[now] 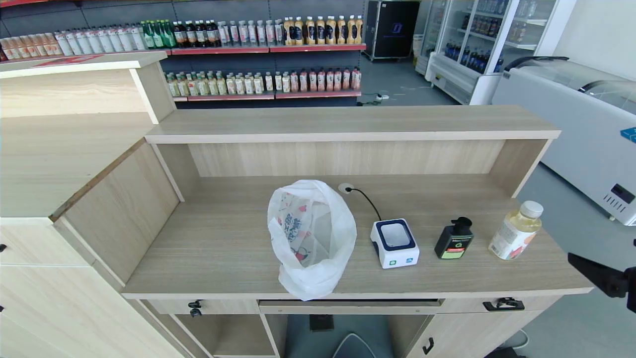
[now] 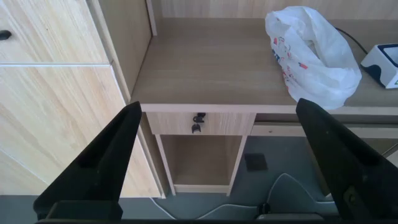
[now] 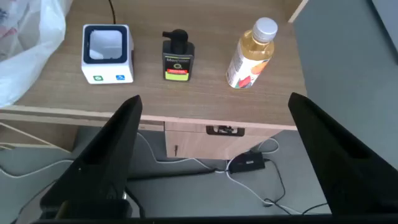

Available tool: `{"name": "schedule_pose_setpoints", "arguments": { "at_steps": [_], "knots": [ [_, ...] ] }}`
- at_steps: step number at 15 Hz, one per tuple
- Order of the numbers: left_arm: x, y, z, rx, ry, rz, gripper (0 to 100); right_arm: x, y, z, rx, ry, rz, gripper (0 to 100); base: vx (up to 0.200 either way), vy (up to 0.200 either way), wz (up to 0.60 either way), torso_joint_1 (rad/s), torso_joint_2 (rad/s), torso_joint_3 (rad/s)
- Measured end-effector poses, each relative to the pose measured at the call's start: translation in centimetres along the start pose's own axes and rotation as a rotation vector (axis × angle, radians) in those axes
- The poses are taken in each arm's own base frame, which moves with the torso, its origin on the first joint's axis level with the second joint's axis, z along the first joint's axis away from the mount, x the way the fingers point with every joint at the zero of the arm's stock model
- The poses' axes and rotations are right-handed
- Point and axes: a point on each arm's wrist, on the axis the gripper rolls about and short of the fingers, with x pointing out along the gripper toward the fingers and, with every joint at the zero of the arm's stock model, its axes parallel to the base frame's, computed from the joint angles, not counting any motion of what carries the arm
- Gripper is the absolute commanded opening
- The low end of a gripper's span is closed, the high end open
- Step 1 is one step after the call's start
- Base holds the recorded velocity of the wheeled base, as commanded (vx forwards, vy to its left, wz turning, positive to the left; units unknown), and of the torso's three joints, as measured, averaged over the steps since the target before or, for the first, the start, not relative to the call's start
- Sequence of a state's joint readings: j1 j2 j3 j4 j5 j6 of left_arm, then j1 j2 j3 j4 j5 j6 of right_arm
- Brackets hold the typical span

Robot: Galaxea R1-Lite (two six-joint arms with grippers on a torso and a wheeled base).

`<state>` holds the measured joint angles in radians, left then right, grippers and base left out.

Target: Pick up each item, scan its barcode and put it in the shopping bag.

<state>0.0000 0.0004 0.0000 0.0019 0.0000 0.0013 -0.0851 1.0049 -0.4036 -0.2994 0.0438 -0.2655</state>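
Your right gripper (image 3: 214, 102) hangs off the front edge of the counter (image 1: 223, 248), jaws spread wide with nothing between them. The bottle (image 1: 515, 231) stands upright at the counter's right end, ahead of those jaws, so that arm looks the nearer one. Going left you have the pump bottle (image 1: 454, 239), the scanner (image 1: 394, 242), then the bag (image 1: 310, 238). Your left gripper (image 2: 217, 106), also spread and empty, sits out front on the bag's side.
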Motion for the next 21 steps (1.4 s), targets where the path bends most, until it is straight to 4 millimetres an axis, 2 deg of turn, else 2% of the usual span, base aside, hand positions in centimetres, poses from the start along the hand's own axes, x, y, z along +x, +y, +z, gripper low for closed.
{"name": "schedule_pose_setpoints", "arguments": {
  "at_steps": [4, 10, 14, 17, 21],
  "knots": [
    [0.0, 0.0, 0.0, 0.000, 0.000, 0.000, 100, 5.4, -0.9, -2.2, -0.081, 0.109, 0.072, 100, 0.000, 0.000, 0.00, 0.000, 0.00, 0.000],
    [0.0, 0.0, 0.0, 0.000, 0.000, 0.000, 100, 13.0, -3.1, -4.6, -0.134, 0.091, 0.082, 100, 0.000, 0.000, 0.00, 0.000, 0.00, 0.000],
    [0.0, 0.0, 0.0, 0.000, 0.000, 0.000, 100, 17.7, -5.0, -5.0, -0.191, 0.047, 0.153, 100, 0.000, 0.000, 0.00, 0.000, 0.00, 0.000],
    [0.0, 0.0, 0.0, 0.000, 0.000, 0.000, 100, 20.6, -6.1, -5.4, -0.219, -0.003, 0.240, 100, 0.000, 0.000, 0.00, 0.000, 0.00, 0.000],
    [0.0, 0.0, 0.0, 0.000, 0.000, 0.000, 100, 23.2, -6.4, -6.1, -0.285, -0.059, 0.345, 100, 0.000, 0.000, 0.00, 0.000, 0.00, 0.000]
  ]
}}
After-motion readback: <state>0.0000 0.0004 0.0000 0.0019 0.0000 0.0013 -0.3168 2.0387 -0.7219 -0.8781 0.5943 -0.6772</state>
